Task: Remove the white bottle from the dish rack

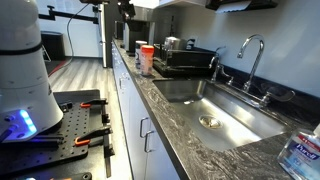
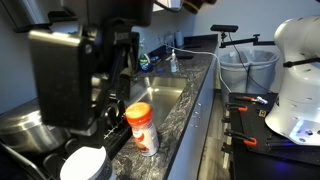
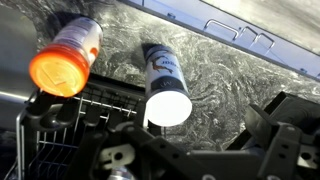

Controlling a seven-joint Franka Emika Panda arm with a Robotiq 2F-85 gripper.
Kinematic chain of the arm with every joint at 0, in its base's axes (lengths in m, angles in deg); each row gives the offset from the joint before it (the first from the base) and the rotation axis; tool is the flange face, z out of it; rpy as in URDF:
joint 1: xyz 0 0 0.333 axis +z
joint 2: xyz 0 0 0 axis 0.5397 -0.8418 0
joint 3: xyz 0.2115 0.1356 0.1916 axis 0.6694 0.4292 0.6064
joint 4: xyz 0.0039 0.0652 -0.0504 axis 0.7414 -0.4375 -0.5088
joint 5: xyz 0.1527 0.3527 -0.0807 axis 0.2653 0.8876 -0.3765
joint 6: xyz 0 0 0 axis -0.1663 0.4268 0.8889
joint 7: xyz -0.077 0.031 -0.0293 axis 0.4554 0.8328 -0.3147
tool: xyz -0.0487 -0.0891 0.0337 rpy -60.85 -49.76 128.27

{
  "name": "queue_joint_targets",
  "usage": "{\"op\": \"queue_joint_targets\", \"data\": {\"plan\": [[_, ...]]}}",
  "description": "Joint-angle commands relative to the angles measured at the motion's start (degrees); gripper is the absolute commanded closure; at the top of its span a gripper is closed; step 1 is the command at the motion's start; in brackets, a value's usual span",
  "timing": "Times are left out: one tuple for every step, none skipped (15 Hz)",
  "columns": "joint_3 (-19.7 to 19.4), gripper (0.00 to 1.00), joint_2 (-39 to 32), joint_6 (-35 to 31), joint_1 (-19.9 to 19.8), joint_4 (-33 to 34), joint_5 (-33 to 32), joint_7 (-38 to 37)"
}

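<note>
The grey marbled stone countertop [image 1: 195,158] carries all items. The steel sink [image 1: 215,110] is set into it. The dish rack [image 1: 190,62] stands on it beyond one end of the sink. In my wrist view, the orange-and-white container [image 3: 68,55] and the white bottle [image 3: 160,72] stand upright on the stone, near each other, just beside the rack. A soap bottle [image 1: 300,155] stands past the sink's opposite end.

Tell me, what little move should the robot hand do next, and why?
Probably lift the hand straight up and away. In the wrist view the white bottle seems to stand on the counter, just outside the dish rack, beside the orange-lidded container. The hand looks open and empty, so rising straight should avoid knocking it.
</note>
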Motion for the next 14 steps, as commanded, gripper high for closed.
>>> {"op": "queue_joint_targets", "data": {"plan": [[0.8, 0.0, 5.5, 6.5, -2.2, -1.9, 2.7, 2.5], [0.7, 0.0, 6.6, 7.5, -2.6, -2.3, 3.3, 2.8], [0.5, 0.0, 7.6, 8.3, -3.1, -2.7, 3.8, 2.8], [0.3, 0.0, 8.6, 8.8, -3.7, -3.3, 4.5, 3.1], [0.0, 0.0, 9.5, 9.1, -4.3, -4.0, 5.3, 2.8], [-0.3, 0.0, 10.5, 9.2, -4.9, -4.8, 6.2, 3.0], [-0.7, 0.0, 11.5, 9.0, -5.5, -5.9, 7.3, 3.1], [-1.1, 0.0, 12.4, 8.9, -6.1, -6.9, 8.4, 3.1], [-1.4, 0.0, 13.1, 8.7, -6.7, -7.8, 9.5, 3.1], [-1.8, 0.0, 13.9, 8.5, -7.3, -8.8, 10.5, 3.6], [-2.1, 0.0, 14.8, 8.5, -7.8, -10.0, 11.6, 3.6], [-2.2, 0.0, 15.5, 8.4, -8.2, -10.8, 12.4, 3.4], [-2.5, 0.0, 16.3, 8.3, -8.6, -11.8, 13.3, 3.3], [-2.7, 0.0, 16.9, 8.1, -8.9, -12.7, 14.1, 3.6]]}}
